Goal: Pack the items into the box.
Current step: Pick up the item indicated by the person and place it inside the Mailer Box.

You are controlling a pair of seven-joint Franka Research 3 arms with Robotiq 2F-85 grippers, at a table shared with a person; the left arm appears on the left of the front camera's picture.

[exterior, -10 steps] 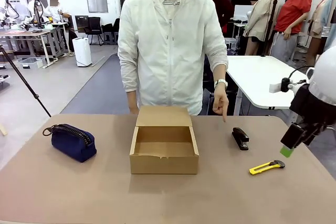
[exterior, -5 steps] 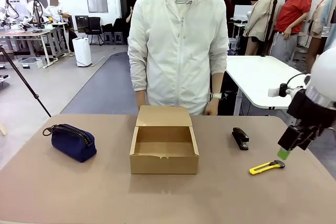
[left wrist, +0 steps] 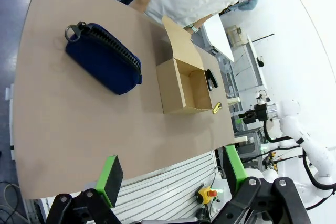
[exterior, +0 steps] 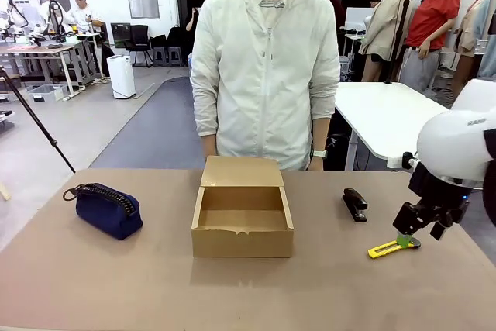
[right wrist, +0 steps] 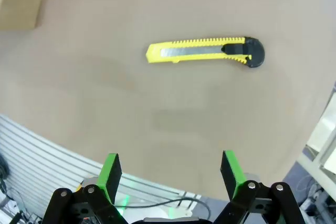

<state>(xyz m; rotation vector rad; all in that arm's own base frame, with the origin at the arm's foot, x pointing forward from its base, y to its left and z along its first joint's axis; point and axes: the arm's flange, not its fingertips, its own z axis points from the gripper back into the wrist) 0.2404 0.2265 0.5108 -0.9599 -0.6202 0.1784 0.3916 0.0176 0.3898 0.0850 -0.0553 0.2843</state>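
Observation:
An open brown cardboard box (exterior: 242, 222) stands mid-table, its flap lid lying back toward the person; nothing shows inside it. A navy-blue zipped pouch (exterior: 107, 208) lies to its left, also seen as the pouch (left wrist: 105, 57) from the left wrist. A black stapler (exterior: 355, 204) sits right of the box. The yellow-and-black utility knife (exterior: 393, 246) lies near the right edge. My right gripper (exterior: 412, 234) hangs open just above the knife (right wrist: 206, 52). My left gripper (left wrist: 170, 177) is open, high over the table's left side, holding nothing.
A person in a white jacket (exterior: 263, 67) stands at the far edge behind the box, hands low at the table edge. The brown tabletop (exterior: 155, 284) is bare in front of the box. A white table (exterior: 387, 114) stands behind on the right.
The person drew back the pointing hand from near the stapler. My right gripper came down and slightly left, ending just over the knife.

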